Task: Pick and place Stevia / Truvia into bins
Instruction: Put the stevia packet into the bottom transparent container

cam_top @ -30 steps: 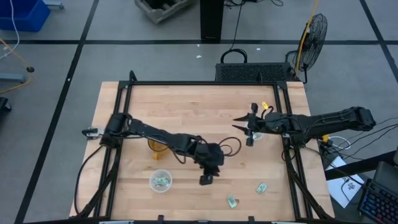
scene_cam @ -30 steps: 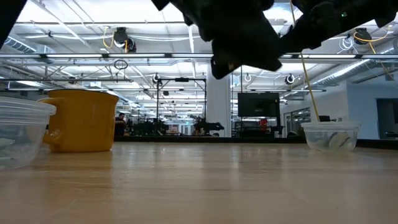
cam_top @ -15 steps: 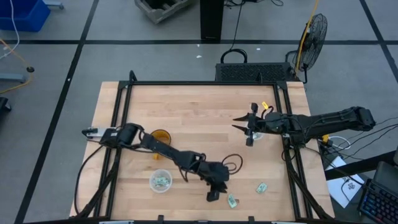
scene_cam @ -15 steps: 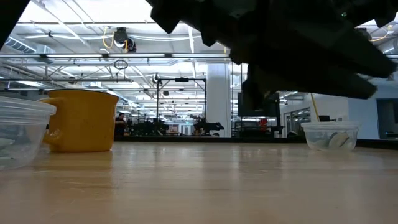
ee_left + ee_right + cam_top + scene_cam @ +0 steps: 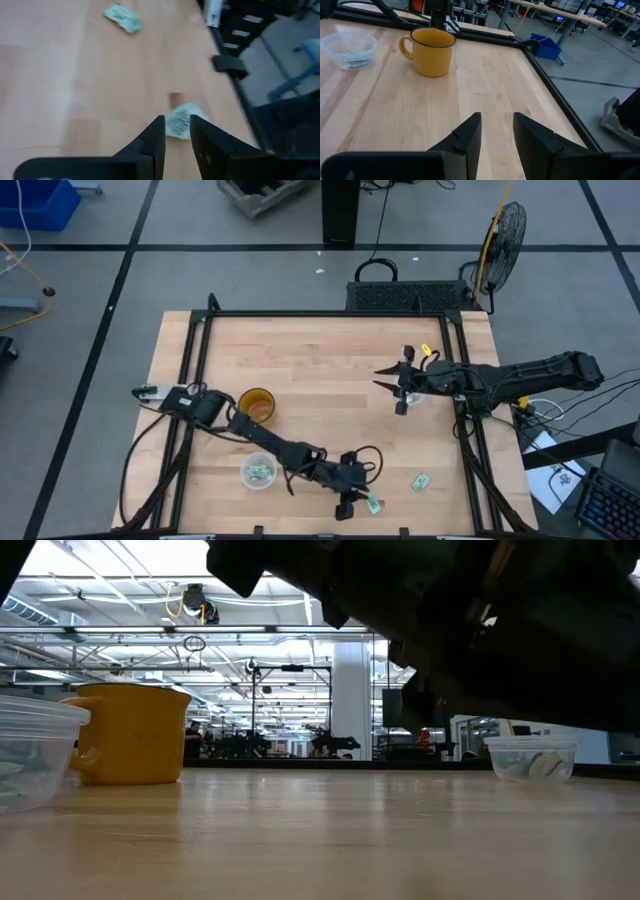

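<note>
On the bench (image 5: pixel 320 350), a clear bin (image 5: pixel 258 471) stood near the front edge on the left, with pale green packets lying inside it. Just behind it, nearer the left edge, sat a yellow mug (image 5: pixel 256 404).

The left arm reached low across the front of the bench, its left gripper (image 5: pixel 347 504) close to the front edge near the middle. In the left wrist view that gripper's (image 5: pixel 177 131) fingers stood a little apart with a Stevia packet (image 5: pixel 178 120) lying flat on the wood just past their tips, touching neither finger as far as could be seen. In the high view this packet (image 5: pixel 373 503) lay just beside the gripper. A second packet (image 5: pixel 420 480) lay further right, apart from the first.

The right gripper (image 5: pixel 397 380) hung near the right edge, its fingers spread and holding nothing. Under it stood the second bin (image 5: pixel 530 757), with pale packets inside.
</note>
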